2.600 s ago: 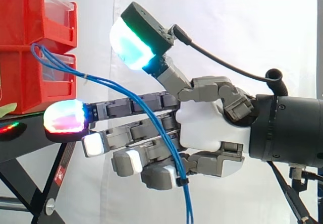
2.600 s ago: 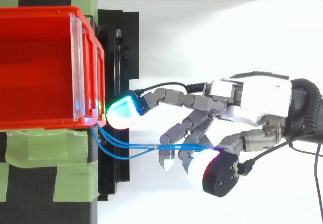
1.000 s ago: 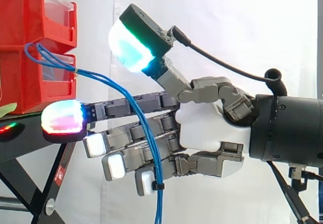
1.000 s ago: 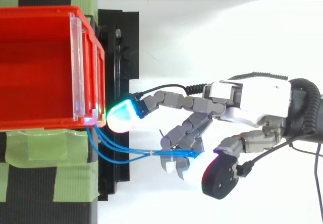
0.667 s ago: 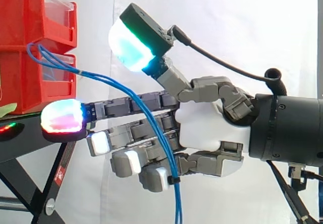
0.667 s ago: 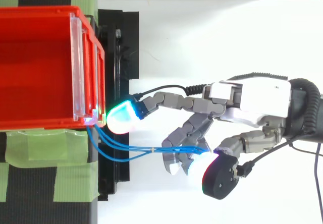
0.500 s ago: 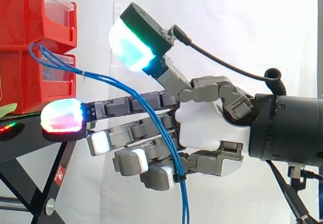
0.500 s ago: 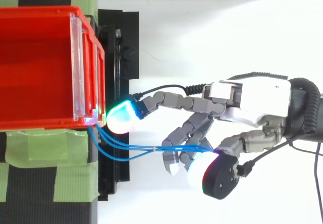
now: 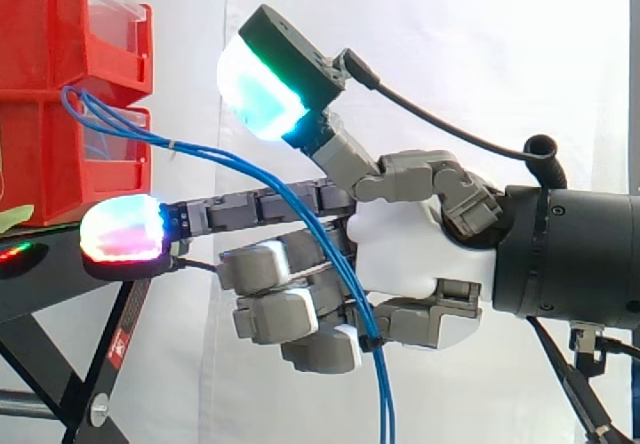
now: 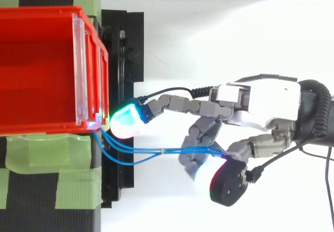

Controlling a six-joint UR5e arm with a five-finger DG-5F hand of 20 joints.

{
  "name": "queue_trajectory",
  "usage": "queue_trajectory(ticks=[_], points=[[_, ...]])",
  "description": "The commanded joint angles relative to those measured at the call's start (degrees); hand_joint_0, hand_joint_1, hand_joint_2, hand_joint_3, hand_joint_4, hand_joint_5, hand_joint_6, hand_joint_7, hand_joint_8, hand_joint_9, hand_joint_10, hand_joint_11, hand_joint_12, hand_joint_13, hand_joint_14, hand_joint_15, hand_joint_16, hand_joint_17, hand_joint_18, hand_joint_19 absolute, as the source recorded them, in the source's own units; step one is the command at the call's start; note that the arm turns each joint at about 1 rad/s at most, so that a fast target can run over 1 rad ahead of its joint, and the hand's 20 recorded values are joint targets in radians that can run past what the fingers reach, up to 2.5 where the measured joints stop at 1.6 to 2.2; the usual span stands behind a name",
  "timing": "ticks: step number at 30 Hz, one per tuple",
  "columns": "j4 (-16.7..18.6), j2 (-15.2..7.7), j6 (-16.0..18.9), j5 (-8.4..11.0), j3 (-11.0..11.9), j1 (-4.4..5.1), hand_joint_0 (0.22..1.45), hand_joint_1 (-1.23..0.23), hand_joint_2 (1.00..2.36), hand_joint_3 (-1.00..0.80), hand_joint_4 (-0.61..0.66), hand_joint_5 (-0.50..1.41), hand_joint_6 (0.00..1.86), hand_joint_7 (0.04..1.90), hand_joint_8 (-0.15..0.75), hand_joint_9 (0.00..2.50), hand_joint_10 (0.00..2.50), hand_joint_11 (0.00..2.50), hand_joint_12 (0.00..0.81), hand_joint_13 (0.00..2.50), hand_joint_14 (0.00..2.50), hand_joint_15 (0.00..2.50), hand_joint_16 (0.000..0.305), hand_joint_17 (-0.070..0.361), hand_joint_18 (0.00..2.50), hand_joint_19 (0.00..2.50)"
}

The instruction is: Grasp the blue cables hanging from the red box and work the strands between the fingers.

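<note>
Red bins [image 9: 60, 84] are stacked beyond the fingertips of the hand [image 9: 405, 249]. Its lower fingers are half curled beside the blue cables [image 9: 240, 164] strung from the bins (one finger and the thumb are stretched out). The cables are cut off below the hand; a stand-leg sticker [image 9: 118, 347] cannot be read.

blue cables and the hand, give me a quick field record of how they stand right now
cables: blue cables leave the front of the red bins, slope down into the hand, then hang below it
hand: hand reaches in level from the right
grip: lower fingers half curled beside the strands
other digits: one finger straight toward the bins, thumb raised above the cables
support: bins on black stand
backdrop: white curtain
</note>
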Motion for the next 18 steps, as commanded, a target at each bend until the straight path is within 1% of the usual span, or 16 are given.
queue_trajectory(ticks=[1,3,7,9,13,15,18], points=[[0.0,0.0,0.0,-0.09,0.0,-0.02,0.72,-0.56,1.0,-1.0,0.22,-0.17,0.01,0.69,0.333,0.81,0.79,1.02,0.368,1.3,0.07,1.39,0.057,0.129,1.31,1.28],[0.0,0.0,0.0,-0.09,0.0,-0.02,0.72,-0.56,1.0,-1.0,0.22,-0.17,0.01,0.69,0.326,0.8,0.92,1.01,0.365,1.3,0.11,1.38,0.057,0.129,1.3,1.27],[0.0,0.0,0.0,-0.09,0.0,-0.02,0.72,-0.56,1.0,-1.0,0.22,-0.17,0.01,0.69,0.327,0.8,0.96,0.99,0.362,1.3,0.16,1.38,0.058,0.13,1.31,1.27],[0.0,0.0,0.0,-0.09,0.0,-0.11,0.72,-0.56,1.0,-1.0,0.22,-0.16,0.01,0.69,0.323,0.8,0.97,0.99,0.36,1.29,0.25,1.36,0.058,0.13,1.31,1.28],[-0.1,0.0,0.0,-0.44,0.0,-0.11,0.72,-0.56,1.0,-1.0,0.22,-0.16,0.01,0.69,0.315,0.81,1.07,0.98,0.353,1.28,0.31,1.36,0.058,0.13,1.31,1.27],[-0.1,0.0,0.0,-0.44,0.0,-0.11,0.72,-0.56,1.0,-1.0,0.22,-0.16,0.01,0.69,0.307,0.8,1.29,0.94,0.363,1.28,0.39,1.33,0.058,0.13,1.32,1.28],[0.0,0.0,-0.1,-0.44,0.0,-0.19,0.72,-0.56,1.0,-1.0,0.22,-0.16,0.01,0.69,0.304,0.8,1.34,0.93,0.35,1.27,0.47,1.32,0.057,0.129,1.32,1.29]])
